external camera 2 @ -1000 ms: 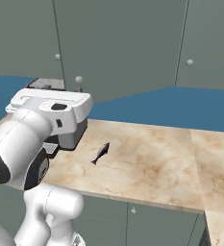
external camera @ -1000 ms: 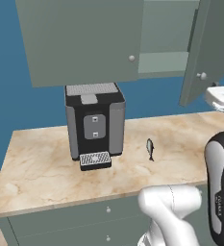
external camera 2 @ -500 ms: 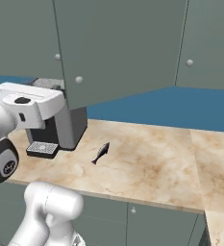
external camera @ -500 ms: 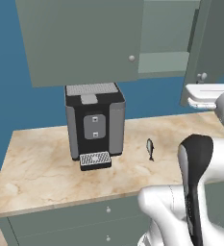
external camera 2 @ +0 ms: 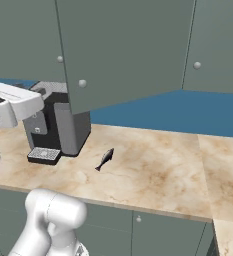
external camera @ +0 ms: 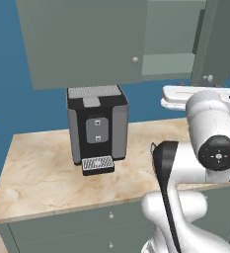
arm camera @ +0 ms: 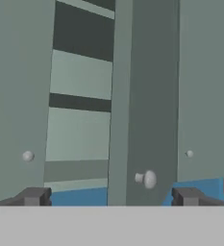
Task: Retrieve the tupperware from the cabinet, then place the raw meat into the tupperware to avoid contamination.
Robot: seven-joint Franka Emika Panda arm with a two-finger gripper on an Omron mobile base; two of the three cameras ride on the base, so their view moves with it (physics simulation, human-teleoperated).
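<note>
With the arm having swung up toward the cabinet [external camera: 87,44], its door ajar, the gripper [arm camera: 108,197] stood spread and empty before the door's knob [arm camera: 147,179], while the raw meat [external camera 2: 104,159] lay on the desk [external camera 2: 163,175] right of the coffee machine [external camera 2: 63,125], retrieval pending.

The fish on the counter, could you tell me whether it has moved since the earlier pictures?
No. In the right base view the fish still lies on the counter just right of the coffee machine, as before.
</note>
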